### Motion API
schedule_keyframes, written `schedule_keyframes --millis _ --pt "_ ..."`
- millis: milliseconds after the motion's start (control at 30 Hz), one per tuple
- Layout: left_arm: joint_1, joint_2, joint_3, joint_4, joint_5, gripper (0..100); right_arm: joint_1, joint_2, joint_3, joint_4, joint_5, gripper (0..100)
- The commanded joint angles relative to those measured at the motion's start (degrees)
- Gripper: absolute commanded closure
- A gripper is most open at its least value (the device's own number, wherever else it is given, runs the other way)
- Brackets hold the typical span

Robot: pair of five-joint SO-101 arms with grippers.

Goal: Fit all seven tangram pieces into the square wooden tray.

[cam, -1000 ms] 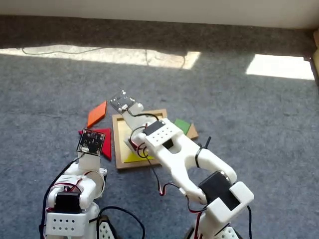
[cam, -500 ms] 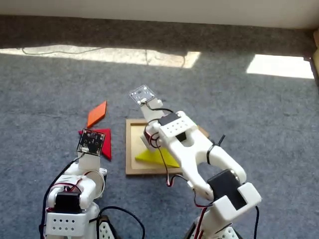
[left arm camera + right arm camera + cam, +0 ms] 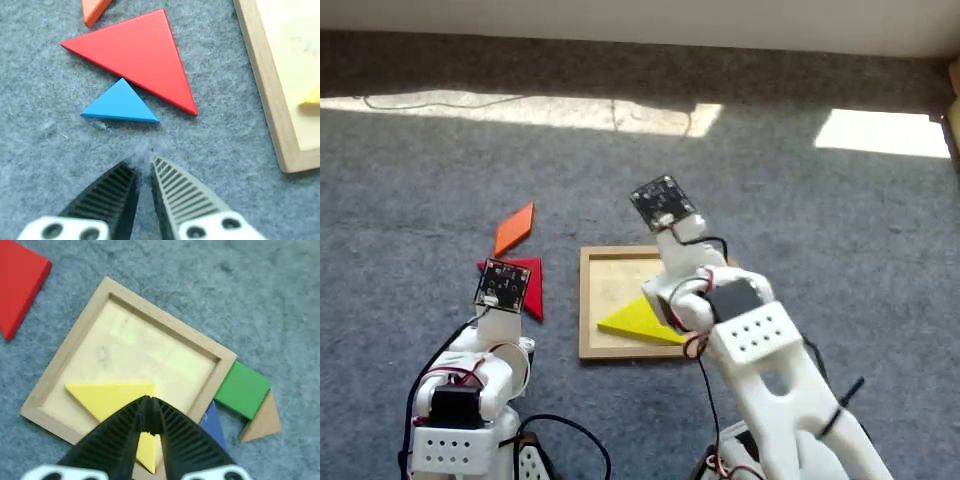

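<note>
The orange piece point(image 3: 515, 228) sits left of centre in the high view, with the red triangle point(image 3: 137, 55) just below it. In the left wrist view the blue triangle point(image 3: 120, 102) has its apex touching or nearly touching the red one's edge. Its long edge runs across the frame, facing the left fingers point(image 3: 141, 164). These hang just short of it over the carpet point(image 3: 40, 150), all but closed with a thin gap, and hold nothing.

The next pick-up likely turns on this. The left arm is plainly nearer the blue triangle, which lies straight ahead of the fingertips with its long axis square to their reach.

Right of that comes the tray point(image 3: 215, 356). The yellow triangle point(image 3: 107, 396) lies flat inside it, towards the tray's lower edge in the high view. The right fingers point(image 3: 149, 404) are pressed together above the yellow triangle, empty as far as I can see.

Right of the tray, the green square point(image 3: 242, 389), tan triangle point(image 3: 264, 421) and dark blue piece point(image 3: 212, 426) lie on the carpet, so six pieces remain outside.

No brand, label or legible writing shows.
</note>
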Motion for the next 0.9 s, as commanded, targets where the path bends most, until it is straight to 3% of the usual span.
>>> schedule_keyframes --millis 0,200,433,867 --pt "-0.3 -1.2 1.1 0.3 -0.4 99 4.5 -17.6 7.2 0.3 -0.5 99.3" --pt "-0.3 -1.2 1.1 0.3 -0.4 99 10.9 -40.3 22.5 0.3 -0.5 99.3" --pt "-0.3 -1.2 1.1 0.3 -0.4 99 11.9 -57.1 35.0 0.3 -0.5 99.3" --pt "-0.3 -1.1 1.1 0.4 -0.5 99 12.0 -62.6 41.1 0.0 -0.5 99.3"
